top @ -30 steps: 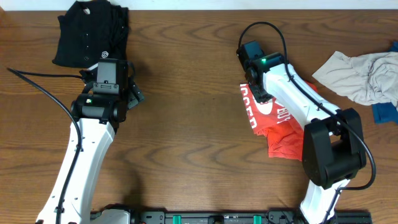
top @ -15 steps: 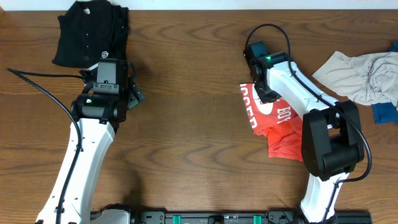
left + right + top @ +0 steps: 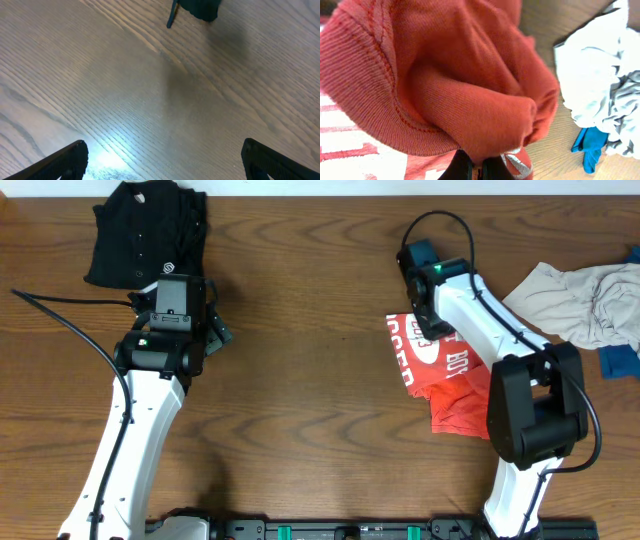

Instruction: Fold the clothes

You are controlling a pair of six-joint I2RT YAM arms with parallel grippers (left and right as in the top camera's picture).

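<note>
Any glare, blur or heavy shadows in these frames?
Left wrist: glare patch on the table bottom left, soft shadow mid-frame, grain otherwise sharp. Right wrist: the red-orange T-shirt fills the frame up close, knit sharp; the pale grey garment behind looks washed out. Overhead: even light, sharp, only faint shadows.

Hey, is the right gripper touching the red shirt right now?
Touching. The right wrist view shows the right gripper with its fingers shut on a bunched fold of the red shirt.
</note>
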